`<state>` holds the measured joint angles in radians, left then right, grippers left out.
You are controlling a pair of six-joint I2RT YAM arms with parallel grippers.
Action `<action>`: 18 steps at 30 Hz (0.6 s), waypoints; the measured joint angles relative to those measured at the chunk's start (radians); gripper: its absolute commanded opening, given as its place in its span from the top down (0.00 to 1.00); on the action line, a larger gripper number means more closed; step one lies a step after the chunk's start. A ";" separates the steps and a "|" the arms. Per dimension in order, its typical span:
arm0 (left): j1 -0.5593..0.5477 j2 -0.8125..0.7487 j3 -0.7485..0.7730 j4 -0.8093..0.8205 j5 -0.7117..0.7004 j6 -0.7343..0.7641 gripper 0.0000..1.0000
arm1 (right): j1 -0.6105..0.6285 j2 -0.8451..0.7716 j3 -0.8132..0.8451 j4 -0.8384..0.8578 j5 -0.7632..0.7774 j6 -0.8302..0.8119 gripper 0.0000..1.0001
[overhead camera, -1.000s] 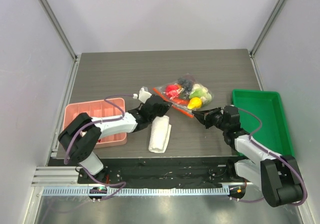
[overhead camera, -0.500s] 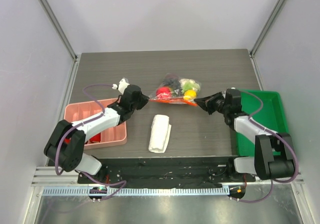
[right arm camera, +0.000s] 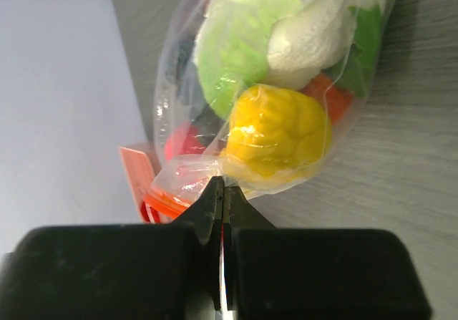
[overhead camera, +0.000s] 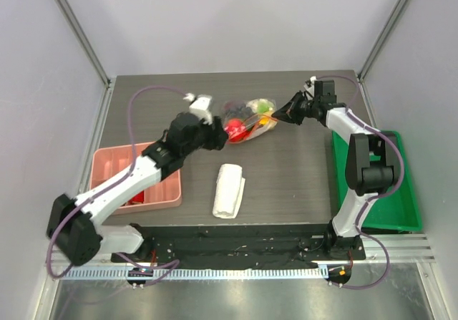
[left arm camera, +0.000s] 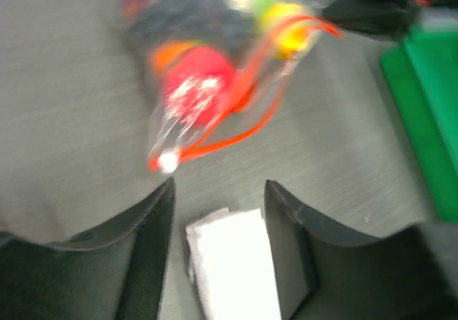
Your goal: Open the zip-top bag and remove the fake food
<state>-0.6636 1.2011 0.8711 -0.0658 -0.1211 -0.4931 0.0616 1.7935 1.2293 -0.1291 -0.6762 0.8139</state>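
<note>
Locate the zip-top bag (overhead camera: 247, 119) at the far middle of the counter (overhead camera: 300, 184), held by the right arm only. Count the fake food (right arm camera: 275, 130) inside it: yellow, green, red, orange and dark pieces, none out yet.

Read the right tool (right arm camera: 222, 191) as clamped flat on a pinch of clear film at the bag's right end, beside the yellow piece. Read the left tool (left arm camera: 218, 187) as open and gripping nothing, with the folded white cloth (left arm camera: 232, 263) showing below the gap.

Place the white slider (left arm camera: 167, 162) ahead of the left finger, left of that gap, just beyond the tips and touching neither. Trace the orange-red zip strip (left arm camera: 229, 135) from the slider toward the right tool: long axis roughly left-right, two strands bowed apart, so judge the mouth partly open.

Judge the left arm nearer the slider end. Expect the next move to need a short advance onto that end, pulling against the right-hand hold. Cannot tell whether resting on the counter or lifted.
</note>
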 measured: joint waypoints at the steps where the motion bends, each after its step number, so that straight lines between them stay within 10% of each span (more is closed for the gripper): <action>1: -0.015 0.042 0.069 -0.025 0.041 0.069 0.44 | 0.001 0.031 0.043 -0.041 -0.007 -0.039 0.99; 7: -0.106 0.419 0.510 -0.151 0.109 0.454 0.47 | 0.002 0.106 0.108 -0.169 -0.017 -0.161 0.99; 18: -0.105 0.618 0.605 -0.246 0.096 0.684 0.48 | -0.010 0.107 0.113 -0.197 -0.050 -0.202 0.99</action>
<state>-0.7681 1.8191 1.4761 -0.3122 -0.0254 0.1909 0.0517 1.9007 1.3426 -0.3264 -0.7265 0.6117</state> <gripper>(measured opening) 0.527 0.014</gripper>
